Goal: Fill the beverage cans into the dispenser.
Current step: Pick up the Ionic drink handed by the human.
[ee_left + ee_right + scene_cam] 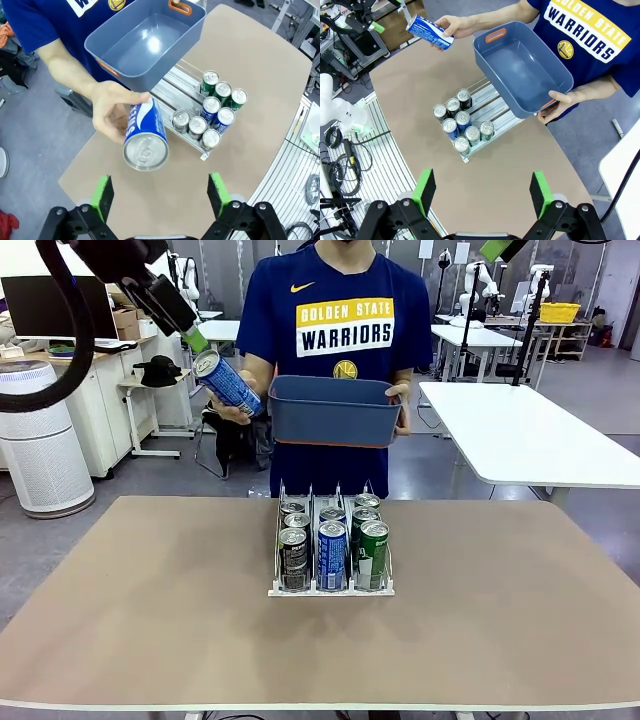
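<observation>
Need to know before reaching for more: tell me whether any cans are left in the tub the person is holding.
No. In the right wrist view the blue-grey tub is tilted toward the camera and its inside is bare.

**Person offers blue can toward raised left gripper**

Centre of frame, on the brown table (150, 620): clear dispenser (331, 585) holding eight upright cans (332, 552), dark ones in the left lane, blue in the middle, green on the right. Behind it, upper centre, a person holds a blue-grey tub (335, 410) in one hand and a blue can (228, 384) tilted in the other hand (232, 410). Upper left: left gripper (190, 335), a green pad just above the can's silver top, not gripping it.
</observation>
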